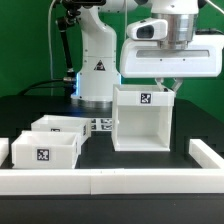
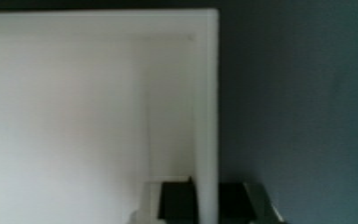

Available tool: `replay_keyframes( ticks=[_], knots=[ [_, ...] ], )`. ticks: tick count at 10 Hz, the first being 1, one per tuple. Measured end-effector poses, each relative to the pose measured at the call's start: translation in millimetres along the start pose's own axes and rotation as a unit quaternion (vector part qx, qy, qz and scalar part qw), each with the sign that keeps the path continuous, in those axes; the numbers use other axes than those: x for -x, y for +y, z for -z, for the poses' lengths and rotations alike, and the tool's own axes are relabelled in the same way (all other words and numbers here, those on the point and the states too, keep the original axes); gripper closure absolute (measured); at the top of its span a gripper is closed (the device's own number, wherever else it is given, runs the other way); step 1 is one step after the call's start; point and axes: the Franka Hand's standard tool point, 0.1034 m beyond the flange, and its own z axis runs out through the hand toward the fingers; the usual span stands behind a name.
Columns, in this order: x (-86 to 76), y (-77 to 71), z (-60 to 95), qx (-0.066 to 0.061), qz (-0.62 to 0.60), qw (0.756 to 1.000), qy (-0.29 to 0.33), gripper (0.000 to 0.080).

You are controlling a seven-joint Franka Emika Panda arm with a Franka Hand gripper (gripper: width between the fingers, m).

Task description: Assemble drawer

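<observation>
The tall white casing (image 1: 142, 118) stands on the dark table, open side facing front, with a tag on its top rim. My gripper (image 1: 170, 86) comes down on its top edge at the exterior view's right. In the wrist view the gripper (image 2: 206, 202) straddles the casing's thin wall (image 2: 206, 90). One black finger (image 2: 172, 200) is inside and the other outside, both pressed against the wall. Two shallow white trays sit to the exterior view's left, one farther back (image 1: 60, 125) and one nearer with a tag on its front (image 1: 45, 152).
Low white border rails run along the front (image 1: 110, 181) and the exterior view's right (image 1: 206, 152). The marker board (image 1: 100, 125) lies between the trays and the casing. The robot base (image 1: 95, 70) stands behind.
</observation>
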Motion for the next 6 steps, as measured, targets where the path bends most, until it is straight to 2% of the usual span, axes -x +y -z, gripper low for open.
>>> replay_keyframes(
  ticks=[4,6],
  knots=[
    [-2.1,0.8,0.2,0.000,0.005,1.000,0.001,0.0763],
    [-23.5,5.0,3.0,-0.005,0.017,1.000,0.010,0.0763]
  ],
)
